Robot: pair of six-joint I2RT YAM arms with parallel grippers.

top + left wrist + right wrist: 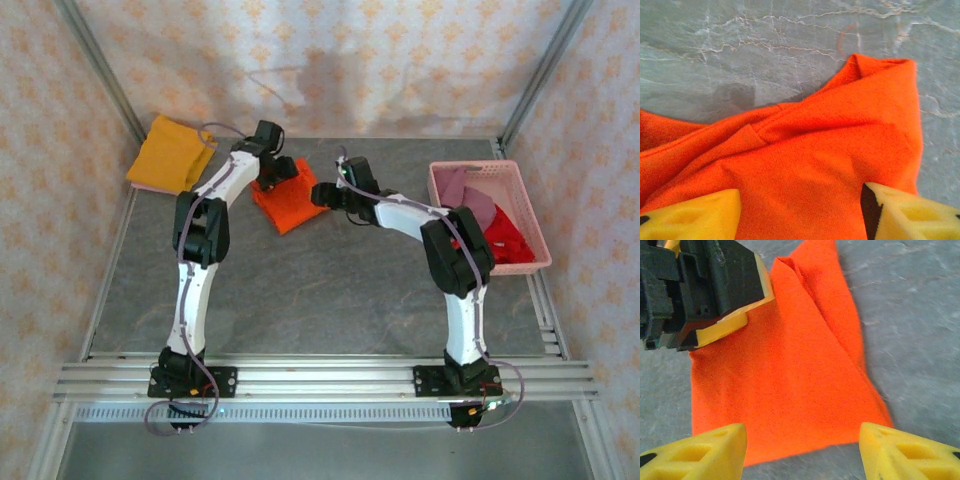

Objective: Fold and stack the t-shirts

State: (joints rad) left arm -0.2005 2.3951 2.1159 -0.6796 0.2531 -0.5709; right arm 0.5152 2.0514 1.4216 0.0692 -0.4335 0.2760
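Orange tee [790,370]: L claw [801,202], R claw [802,435] angled down, spread.

No writing, label, brand mark, number or sign can be read in any view. The orange t-shirt [790,390] is plain, unprinted cloth, and the wallpaper [400,50] carries a repeating ornament rather than letters.
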